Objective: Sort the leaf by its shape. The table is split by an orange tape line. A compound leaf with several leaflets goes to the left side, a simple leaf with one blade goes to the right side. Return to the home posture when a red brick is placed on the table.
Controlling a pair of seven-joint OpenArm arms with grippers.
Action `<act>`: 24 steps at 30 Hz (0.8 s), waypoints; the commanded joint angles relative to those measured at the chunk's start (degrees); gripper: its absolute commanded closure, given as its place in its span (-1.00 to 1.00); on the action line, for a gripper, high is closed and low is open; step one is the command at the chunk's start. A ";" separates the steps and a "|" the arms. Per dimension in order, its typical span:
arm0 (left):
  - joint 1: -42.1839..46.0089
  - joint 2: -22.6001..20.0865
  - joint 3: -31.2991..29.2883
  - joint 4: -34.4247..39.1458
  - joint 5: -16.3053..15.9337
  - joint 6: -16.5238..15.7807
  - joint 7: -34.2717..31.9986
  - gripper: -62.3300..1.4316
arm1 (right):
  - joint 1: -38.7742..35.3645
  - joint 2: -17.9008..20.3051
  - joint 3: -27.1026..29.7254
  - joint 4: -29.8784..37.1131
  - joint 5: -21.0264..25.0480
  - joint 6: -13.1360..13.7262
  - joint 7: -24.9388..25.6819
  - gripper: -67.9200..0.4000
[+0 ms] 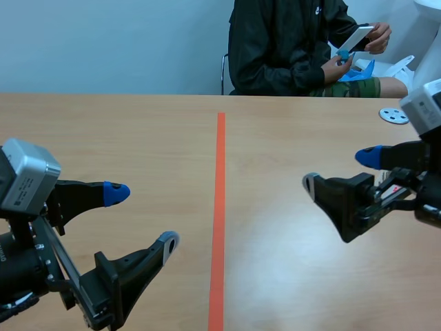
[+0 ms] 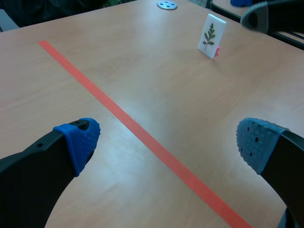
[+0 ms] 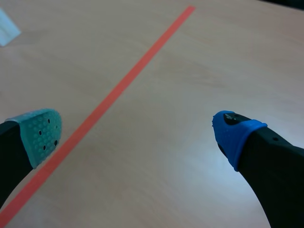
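Blue dotted pads [image 2: 78, 137] of the left gripper [image 2: 171, 142] frame the foreground of the left wrist view, set wide apart with nothing between them; the right gripper [image 3: 137, 135] is likewise spread and empty over bare table [image 3: 199, 57]. Beyond the orange tape line [image 2: 142, 137], on the right side of the table, stands the leaf card [image 2: 211, 35], a small white card upright on a pink-red base [image 2: 218, 51], near 1 finger of the right gripper but apart from it. A grey disc [image 2: 166, 5] lies farther off. The card's long axis runs vertically. Its printed face is turned toward the left wrist camera and shows 1 sprig with several leaflets, stem toward the base and tip toward the upper edge. In the scene view the card is hidden behind the right gripper [image 1: 339, 170], and a person [image 1: 289, 48] sits across the table. Judged from its look, the card is light, thin and stiff, with smooth faces and a narrow footing, so a sideways nudge would probably topple it. The safest hold appears to be across the 2 flat faces near the upper edge, pads squarely on card, not on the base. As a compound leaf, it belongs on the left side of the tape line.
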 commanded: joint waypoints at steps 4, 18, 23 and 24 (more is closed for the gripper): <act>-0.15 1.51 -0.20 0.20 -0.57 1.60 -0.35 -0.98 | 0.24 0.94 -3.08 2.60 3.45 0.24 -3.34 -1.00; -0.17 1.55 -0.22 0.20 -0.59 4.63 -0.33 -0.98 | 0.24 0.90 -5.03 4.42 5.35 0.98 -4.87 -1.00; -0.17 1.55 -0.22 0.20 -0.59 4.61 -0.33 -0.98 | 0.24 0.90 -5.05 4.42 4.74 0.74 -4.92 -1.00; -0.17 1.55 -0.22 0.20 -0.59 4.61 -0.35 -0.98 | 0.24 0.90 -5.05 4.42 4.39 0.74 -4.92 -1.00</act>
